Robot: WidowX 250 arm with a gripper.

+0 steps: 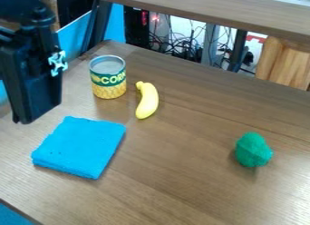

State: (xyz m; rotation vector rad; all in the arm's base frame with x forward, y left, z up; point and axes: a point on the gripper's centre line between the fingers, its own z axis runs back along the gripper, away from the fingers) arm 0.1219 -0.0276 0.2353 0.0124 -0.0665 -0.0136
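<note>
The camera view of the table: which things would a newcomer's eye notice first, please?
Probably the folded blue cloth, bright and flat at the left of the table, with the black gripper near its upper left in the picture. Next may come the yellow banana beside the corn can farther back, and the green lump alone at the right.

Wood tabletop [176, 183]; 2nd wood surface [212, 6] up top; cables [183, 51] (v. tangled) & blue panel [115, 26] behind.
</note>
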